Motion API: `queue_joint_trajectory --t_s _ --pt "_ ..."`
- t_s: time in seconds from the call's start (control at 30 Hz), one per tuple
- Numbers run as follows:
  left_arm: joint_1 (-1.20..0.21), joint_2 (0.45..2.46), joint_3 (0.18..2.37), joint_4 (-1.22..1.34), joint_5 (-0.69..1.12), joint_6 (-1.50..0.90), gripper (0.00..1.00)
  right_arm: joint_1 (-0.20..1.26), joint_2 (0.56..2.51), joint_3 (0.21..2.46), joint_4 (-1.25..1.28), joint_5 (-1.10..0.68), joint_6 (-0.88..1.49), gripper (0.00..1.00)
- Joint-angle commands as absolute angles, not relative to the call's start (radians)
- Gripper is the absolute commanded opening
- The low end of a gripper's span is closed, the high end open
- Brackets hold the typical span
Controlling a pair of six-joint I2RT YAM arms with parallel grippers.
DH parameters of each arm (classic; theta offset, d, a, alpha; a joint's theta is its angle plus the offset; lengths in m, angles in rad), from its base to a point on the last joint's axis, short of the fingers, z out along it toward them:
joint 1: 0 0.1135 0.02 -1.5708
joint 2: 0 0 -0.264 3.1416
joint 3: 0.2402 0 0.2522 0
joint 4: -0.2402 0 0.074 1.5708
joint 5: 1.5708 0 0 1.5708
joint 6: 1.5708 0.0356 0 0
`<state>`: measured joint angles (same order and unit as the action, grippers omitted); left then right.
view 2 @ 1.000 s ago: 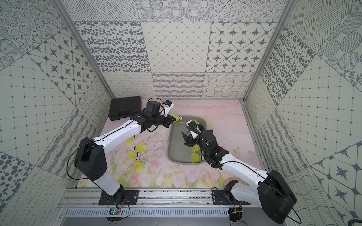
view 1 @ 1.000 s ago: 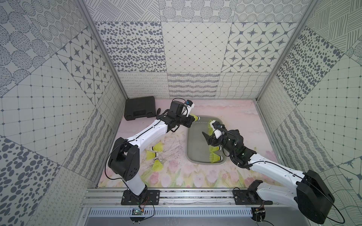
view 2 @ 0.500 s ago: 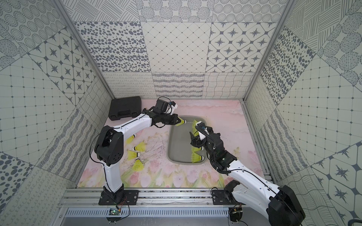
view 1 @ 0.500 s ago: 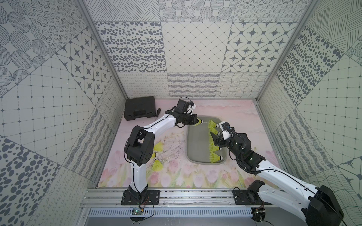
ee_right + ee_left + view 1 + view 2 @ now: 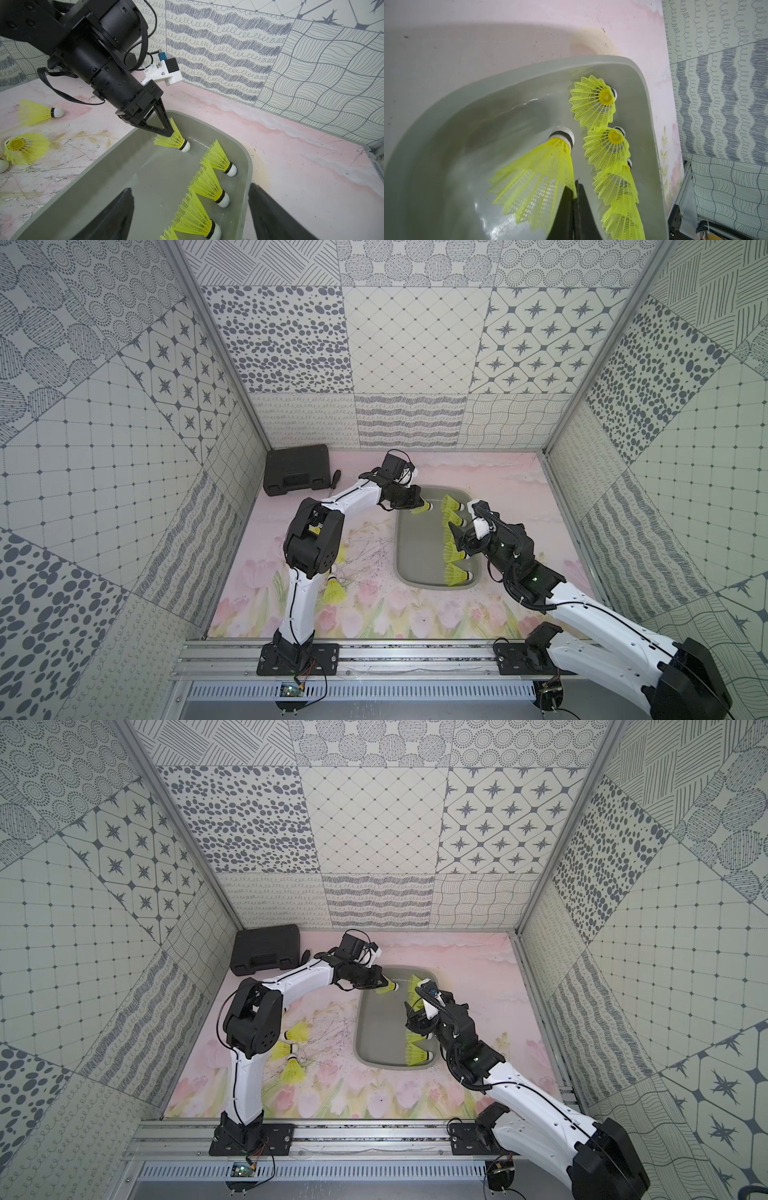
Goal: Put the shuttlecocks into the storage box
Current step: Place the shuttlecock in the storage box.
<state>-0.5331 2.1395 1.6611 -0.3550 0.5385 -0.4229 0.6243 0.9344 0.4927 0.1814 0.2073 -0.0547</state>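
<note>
The held shuttlecock (image 5: 176, 141) sits lower than half a second ago. Its white tip is now down at the floor of the storage box (image 5: 417, 549), at the box's 11 o'clock corner; I cannot tell whether it touches. My left pincer (image 5: 169, 133) is clamped on its yellow skirt, with the arm stretched out from 8 o'clock and the wrist tilted down. My right pincer (image 5: 460, 537) hangs spread apart and empty by the 3 o'clock wall. There a row of shuttlecocks (image 5: 454, 519), at least four, lies with tips to the wall. Four loose shuttlecocks (image 5: 296, 1039) lie on the mat (image 5: 498, 489) at 9 o'clock.
</note>
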Motion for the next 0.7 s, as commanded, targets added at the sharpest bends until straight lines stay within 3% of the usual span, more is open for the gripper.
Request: queue_joint_trajectory --t_s 0.0,0.67 --pt "-0.520 2.171 1.703 -0.418 0.594 -0.395 0.00 0.618 0.913 0.479 0.205 0.215 -0.037 0.89" --pt "-0.505 2.253 1.822 -0.560 0.563 -0.330 0.00 0.614 0.924 0.471 0.209 0.214 -0.025 0.90"
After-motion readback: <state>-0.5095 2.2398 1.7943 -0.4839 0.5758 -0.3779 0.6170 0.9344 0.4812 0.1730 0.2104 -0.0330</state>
